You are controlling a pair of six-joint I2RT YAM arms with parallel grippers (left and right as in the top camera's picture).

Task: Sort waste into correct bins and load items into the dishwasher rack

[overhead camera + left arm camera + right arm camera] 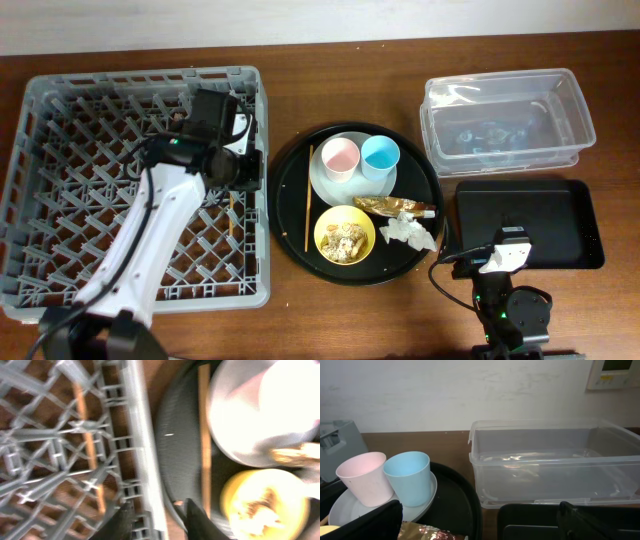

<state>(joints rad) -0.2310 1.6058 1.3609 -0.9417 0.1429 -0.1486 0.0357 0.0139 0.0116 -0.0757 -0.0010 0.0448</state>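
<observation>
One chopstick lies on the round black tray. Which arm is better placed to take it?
Left. The left gripper hangs, jaws open, at the rack's tray-side edge, right beside the chopstick. The right gripper sits far across the round tray, by the black bin.

Dark brown wood-grain worktop (330, 60), matte, lightly scuffed. Behind it a plain off-white wall (445, 395) with faint smudges. Small white wall panel (615, 372) with a dark display at top right, cut off by the frame. Light is even and soft, with no hard shadows.
</observation>
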